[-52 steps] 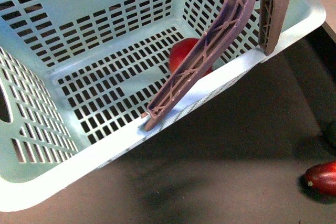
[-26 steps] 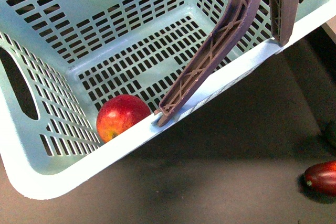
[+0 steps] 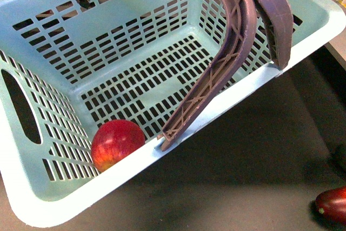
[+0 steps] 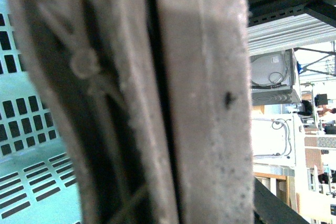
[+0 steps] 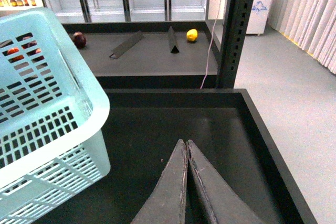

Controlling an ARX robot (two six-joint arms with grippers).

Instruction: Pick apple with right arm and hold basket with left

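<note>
The apple [image 3: 115,143] is now rolled into the basket [image 3: 32,209] corner, apart from the clenched, empty right gripper [image 5: 187,143]. Picking is judged done. The left gripper's hold cannot be told.

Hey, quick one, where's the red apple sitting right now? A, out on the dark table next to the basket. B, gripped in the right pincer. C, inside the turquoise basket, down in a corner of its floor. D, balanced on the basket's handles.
C: the apple rests on the slotted floor inside the basket, against its near wall, while the right pincer is shut with nothing in it.
</note>
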